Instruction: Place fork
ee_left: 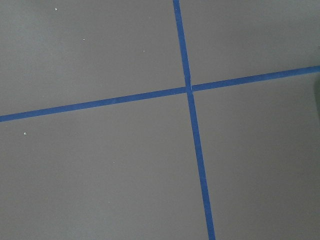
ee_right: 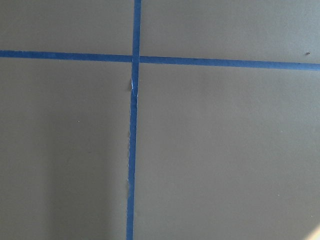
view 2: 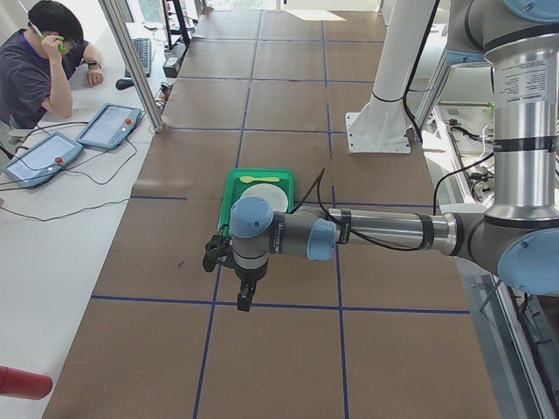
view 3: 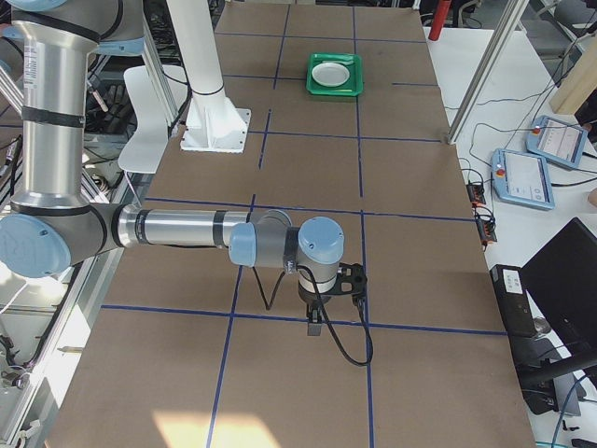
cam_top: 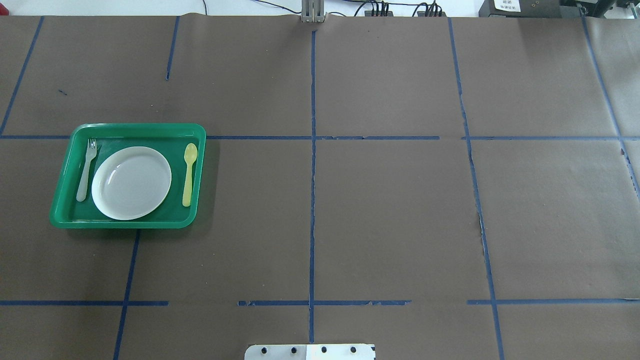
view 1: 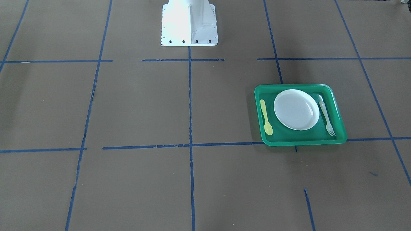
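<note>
The pale fork (view 1: 327, 117) lies flat in the green tray (view 1: 340, 123), beside the white plate (view 1: 296, 109), tines toward the operators' side. It also shows in the overhead view (cam_top: 86, 170), at the left of the tray (cam_top: 62, 200). The yellow spoon (cam_top: 188, 174) lies on the plate's other side. My left gripper (view 2: 244, 299) shows only in the exterior left view, hanging over the paper short of the tray; I cannot tell if it is open or shut. My right gripper (view 3: 314, 327) shows only in the exterior right view, far from the tray; its state is also unclear.
Brown paper with blue tape lines (cam_top: 313, 200) covers the table. The white robot base (view 1: 189, 24) stands at the middle of the robot's side. Both wrist views show only paper and tape crossings (ee_left: 189, 89). An operator (view 2: 39, 61) sits at a side desk with tablets.
</note>
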You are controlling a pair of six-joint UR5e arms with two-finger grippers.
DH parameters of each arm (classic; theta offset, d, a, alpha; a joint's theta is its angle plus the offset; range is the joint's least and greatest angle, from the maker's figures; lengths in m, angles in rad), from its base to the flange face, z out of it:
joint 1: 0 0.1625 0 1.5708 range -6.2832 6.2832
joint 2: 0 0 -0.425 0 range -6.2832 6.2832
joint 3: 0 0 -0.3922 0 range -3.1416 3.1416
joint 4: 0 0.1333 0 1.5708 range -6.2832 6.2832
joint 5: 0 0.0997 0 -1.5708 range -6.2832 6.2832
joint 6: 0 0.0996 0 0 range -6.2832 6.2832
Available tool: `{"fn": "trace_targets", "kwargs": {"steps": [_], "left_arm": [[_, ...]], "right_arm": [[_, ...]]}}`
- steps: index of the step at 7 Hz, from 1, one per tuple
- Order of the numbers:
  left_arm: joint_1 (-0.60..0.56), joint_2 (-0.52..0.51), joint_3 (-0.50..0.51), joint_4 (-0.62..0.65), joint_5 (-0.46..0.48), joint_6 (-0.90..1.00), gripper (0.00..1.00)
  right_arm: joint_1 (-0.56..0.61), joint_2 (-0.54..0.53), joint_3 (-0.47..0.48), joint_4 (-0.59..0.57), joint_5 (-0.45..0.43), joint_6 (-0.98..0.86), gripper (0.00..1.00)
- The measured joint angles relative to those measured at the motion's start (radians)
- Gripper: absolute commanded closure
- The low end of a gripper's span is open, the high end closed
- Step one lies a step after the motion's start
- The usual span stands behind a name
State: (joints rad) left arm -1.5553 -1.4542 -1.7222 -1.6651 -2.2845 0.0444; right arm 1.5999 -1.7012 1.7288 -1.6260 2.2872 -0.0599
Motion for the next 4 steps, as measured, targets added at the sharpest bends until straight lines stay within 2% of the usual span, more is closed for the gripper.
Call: {"fn": "trace_targets", "kwargs": {"steps": [4], "left_arm": [[0.0, -0.003, -0.003, 0.004, -0.001, 0.0, 0.0]], "right_arm": [[0.0, 0.0, 0.0, 0.0, 0.0, 0.0, 0.0]]}}
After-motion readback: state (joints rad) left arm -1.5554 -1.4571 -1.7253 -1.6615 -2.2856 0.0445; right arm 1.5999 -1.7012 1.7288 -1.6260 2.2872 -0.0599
